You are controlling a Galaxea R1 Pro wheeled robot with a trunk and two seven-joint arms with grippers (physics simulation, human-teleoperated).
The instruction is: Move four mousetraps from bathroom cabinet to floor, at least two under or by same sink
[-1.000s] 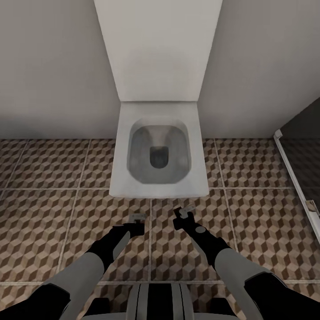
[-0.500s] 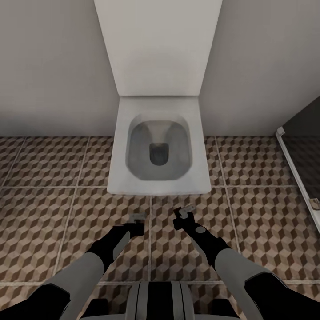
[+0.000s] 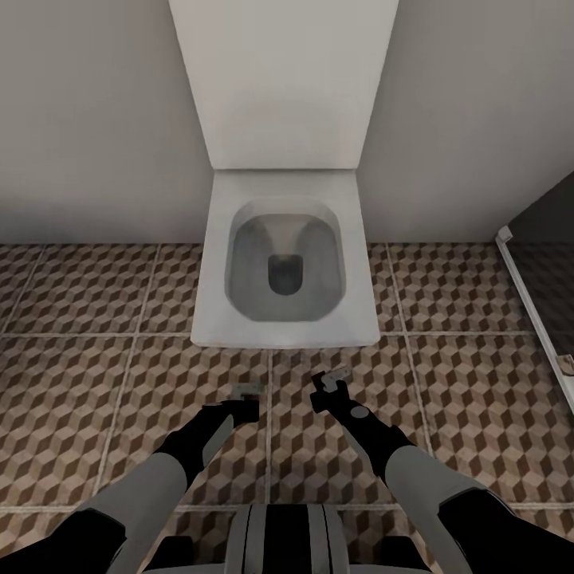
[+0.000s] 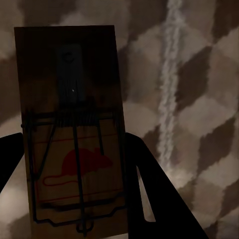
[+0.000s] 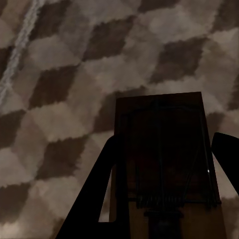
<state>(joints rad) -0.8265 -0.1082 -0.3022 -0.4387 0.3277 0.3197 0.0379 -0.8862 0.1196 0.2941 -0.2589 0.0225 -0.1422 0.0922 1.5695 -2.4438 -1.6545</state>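
Each gripper clamped on a mousetrap, above the tiled floor before the toilet.

The left gripper [image 3: 245, 396] pinches a tan mousetrap [image 4: 72, 134] with black spring wire and a red mouse print; the right gripper [image 3: 328, 386] pinches a second mousetrap [image 5: 167, 169], shadowed dark. Both hang over the cube-patterned bathroom floor [image 3: 478, 399], near the white toilet [image 3: 283, 263].

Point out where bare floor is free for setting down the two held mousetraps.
Open bathroom floor lies left of the toilet, and more between toilet and dark frame on the right. Tightest is the strip between the toilet's front and both grippers.
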